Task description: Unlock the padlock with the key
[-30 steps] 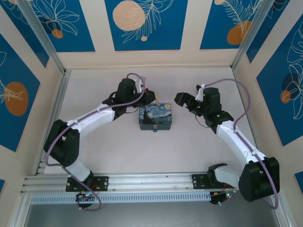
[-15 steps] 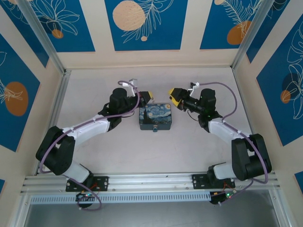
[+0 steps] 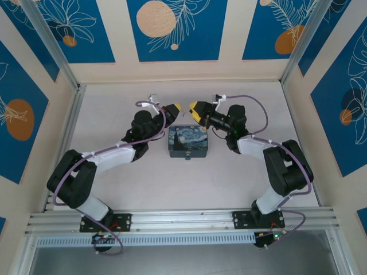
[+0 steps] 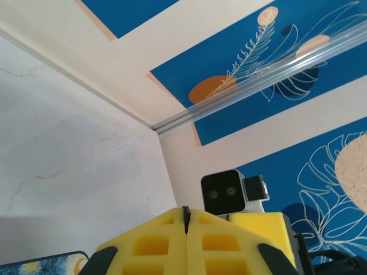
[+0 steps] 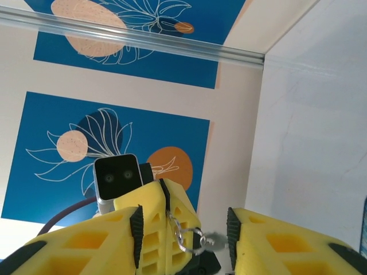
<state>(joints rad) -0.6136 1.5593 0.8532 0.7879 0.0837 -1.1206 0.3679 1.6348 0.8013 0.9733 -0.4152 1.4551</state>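
Observation:
The teal-blue padlock [image 3: 187, 156] hangs at the near edge of the starry-night box [image 3: 188, 141]. Both grippers are raised tip to tip above the box's far edge. My left gripper [image 3: 176, 107] is shut, a thin dark edge [image 4: 185, 219] pinched between its yellow fingertips. In the right wrist view, silvery rings [image 5: 186, 236] and the small grey key [image 5: 215, 241] dangle from those shut fingers [image 5: 172, 212]. My right gripper [image 5: 183, 232] is open, its black-ribbed pads on either side of the left fingertips and the key, not touching them.
The box's corner [image 4: 40, 264] shows at the lower left of the left wrist view. Blue-and-cream patterned walls and aluminium posts [image 3: 51, 46] enclose the white table. The aluminium rail [image 3: 183, 220] with both arm bases runs along the near edge.
The right gripper has swung inward and upward, the left one upward and slightly outward. They now face each other, almost touching, above its far edge.

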